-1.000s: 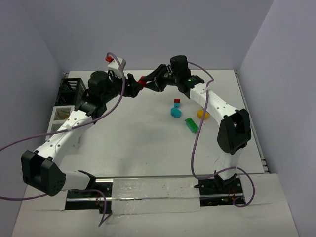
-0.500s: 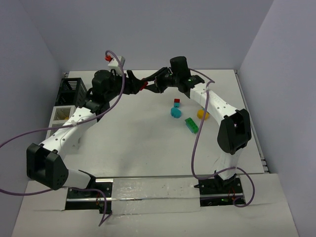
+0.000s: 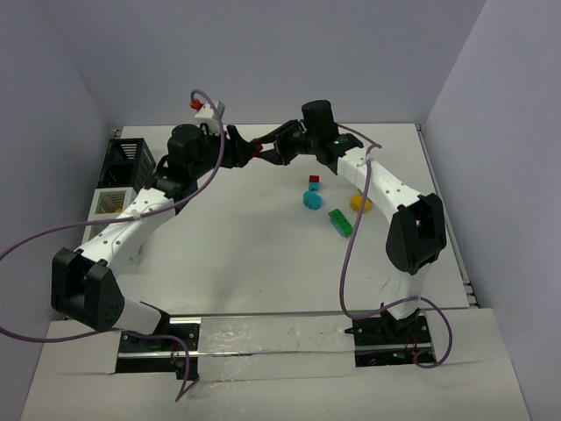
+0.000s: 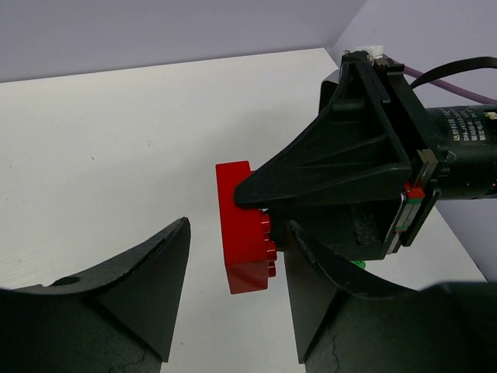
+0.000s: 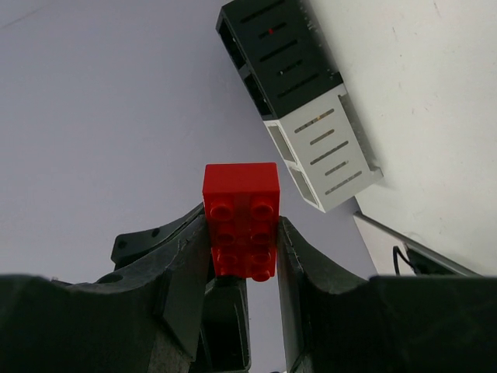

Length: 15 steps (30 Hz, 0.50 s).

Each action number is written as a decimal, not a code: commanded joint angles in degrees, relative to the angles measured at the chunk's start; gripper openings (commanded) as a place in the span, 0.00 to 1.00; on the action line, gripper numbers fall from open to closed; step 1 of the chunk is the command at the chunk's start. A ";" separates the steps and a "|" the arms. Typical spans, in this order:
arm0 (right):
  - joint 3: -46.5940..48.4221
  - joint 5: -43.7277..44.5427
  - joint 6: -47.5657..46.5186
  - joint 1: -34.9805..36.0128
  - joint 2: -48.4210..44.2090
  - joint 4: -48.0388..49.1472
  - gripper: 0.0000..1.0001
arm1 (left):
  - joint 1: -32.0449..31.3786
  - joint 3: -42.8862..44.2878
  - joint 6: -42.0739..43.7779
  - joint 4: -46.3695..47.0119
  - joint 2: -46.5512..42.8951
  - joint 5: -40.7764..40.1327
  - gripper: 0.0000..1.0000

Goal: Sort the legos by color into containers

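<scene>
Far L of both pincers, off the L arm's side: black container (image 3: pixel 130 160), white container (image 3: pixel 110 203) just nearer the base. Both are well apart from the handover point. L pincer (image 3: pixel 241 145) is up over the far-centre bench (image 3: pixel 245 263), jaws apart and straddling the red brick (image 4: pixel 245 233), not clamped. Clear gap on its L-jaw side. R-jaw side looks v close, can't tell if touching. Brick sits dead between the L jaws, near the tips, and its long axis runs up-down in the L wrist view, parallel w/ the jaw faces. Studs face the R jaw, flat underside faces the L one, so a squeeze would land on the broad faces. R pincer (image 5: pixel 242 233) is clenched on the brick across its narrow width, side walls only, w/ the brick poking out past its tips. So it's a mid-air pass: brick in front of L pincer, held by R. L arm is the nearer one to the containers, so I'd guess the brick is meant to go that way. Right of the R pincer and nearer the bases, loose on the bench: small red piece (image 3: pixel 314 181), cyan piece (image 3: pixel 311 199), green brick (image 3: pixel 340 222), yellow piece (image 3: pixel 360 203). All are closer to the R arm.
</scene>
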 commanded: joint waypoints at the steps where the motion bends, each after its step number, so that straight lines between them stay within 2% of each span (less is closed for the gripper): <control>1: 2.90 -0.04 1.06 0.16 -3.61 1.72 0.00 | -0.10 1.94 -0.66 1.39 1.13 0.99 0.59; 8: 3.21 -0.16 1.15 0.16 -3.52 2.51 0.00 | -0.06 2.09 -1.48 1.02 2.17 2.64 0.50; 10: 3.21 -0.25 1.07 0.25 -3.53 2.77 0.00 | -0.14 2.08 -1.33 1.11 2.17 2.63 0.42; 12: 3.04 -0.09 0.71 0.25 -3.52 2.86 0.02 | 0.03 2.35 -1.31 1.11 2.09 2.63 0.24; 14: 2.52 0.52 -1.38 0.03 -3.57 2.73 0.29 | 1.63 3.02 -1.29 0.21 1.71 3.20 0.04; 15: 2.33 0.74 -2.71 -0.11 -3.52 2.84 0.39 | 2.31 3.43 -1.05 -0.46 1.47 3.31 0.00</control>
